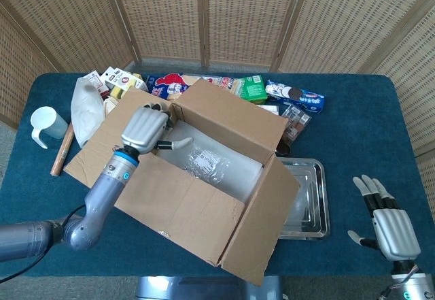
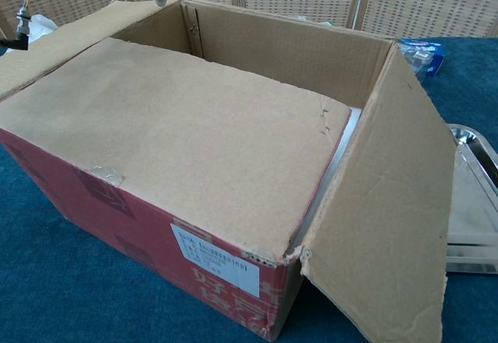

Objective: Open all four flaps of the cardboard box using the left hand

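Listing near to far. Right hand (image 1: 393, 230): nearest you, at the bench's near right corner, fingers spread, holding nothing; leave it parked. Near flap (image 1: 178, 205): the one flap not yet open, lying almost flat over the near half of the cardboard box (image 1: 224, 133). My judgement is that it is the step in hand. Right flap (image 1: 262, 225): folded out and hanging down toward the metal tray (image 1: 318, 201). Left hand (image 1: 144, 127): above the box's left inner corner, fingers curled downward, empty as far as the head view shows; only a blurred finger shows at the top of the chest view. Left flap (image 1: 102, 137): splayed outward beneath your forearm. Far flap (image 1: 234, 116): folded outward, sloping down behind the box.

Advice: hook your fingers under the near flap's free edge (image 2: 327, 172), which faces the box's interior, then sweep it toward yourself and down past the red front wall (image 2: 156, 234). Lift from the middle of the edge so the corner does not tear.

Room: open blue bench (image 1: 353, 130) lies in front and to the right. Crowding: white mug (image 1: 45, 124) and wooden stick (image 1: 61, 152) sit left of the box; snack packets (image 1: 231, 86) line the far side, just behind the far flap.
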Robot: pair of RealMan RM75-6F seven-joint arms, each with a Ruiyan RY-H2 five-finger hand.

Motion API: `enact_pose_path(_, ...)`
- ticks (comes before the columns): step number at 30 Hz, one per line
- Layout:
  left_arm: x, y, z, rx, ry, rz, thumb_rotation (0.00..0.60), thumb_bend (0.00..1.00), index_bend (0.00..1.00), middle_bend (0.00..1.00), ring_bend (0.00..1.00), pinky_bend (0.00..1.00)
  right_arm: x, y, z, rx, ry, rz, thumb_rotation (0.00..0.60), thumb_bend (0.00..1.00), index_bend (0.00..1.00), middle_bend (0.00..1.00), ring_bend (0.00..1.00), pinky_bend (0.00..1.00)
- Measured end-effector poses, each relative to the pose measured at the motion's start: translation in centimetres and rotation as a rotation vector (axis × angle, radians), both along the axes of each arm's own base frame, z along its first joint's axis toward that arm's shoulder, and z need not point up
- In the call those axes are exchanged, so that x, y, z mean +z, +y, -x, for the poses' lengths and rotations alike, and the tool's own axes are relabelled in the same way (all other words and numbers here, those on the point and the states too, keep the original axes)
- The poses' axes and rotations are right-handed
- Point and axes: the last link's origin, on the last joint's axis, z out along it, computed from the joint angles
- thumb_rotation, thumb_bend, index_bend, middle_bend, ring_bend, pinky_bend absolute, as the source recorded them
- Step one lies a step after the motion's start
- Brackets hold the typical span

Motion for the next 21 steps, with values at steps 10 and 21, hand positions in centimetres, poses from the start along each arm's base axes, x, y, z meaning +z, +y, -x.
enact_pose_path(10, -2.1, 0.1, 0.3, 0.026, -0.015, 0.035, 0.0, 0.0, 0.88, 0.57, 0.33, 0.41, 0.0, 0.0, 0.0, 0.002, 0.001, 0.0, 0.6, 0.0, 0.0, 0.0, 0.0, 0.21)
enact_pose_path(21, -3.7, -0.6, 0.3, -0.002, 0.051, 0.049, 0.0, 0.0, 0.83, 0.42, 0.24, 0.33, 0.1, 0.0, -0.1, 0.003, -0.001, 0.004, 0.6, 0.0, 0.0, 0.0, 0.0, 0.21)
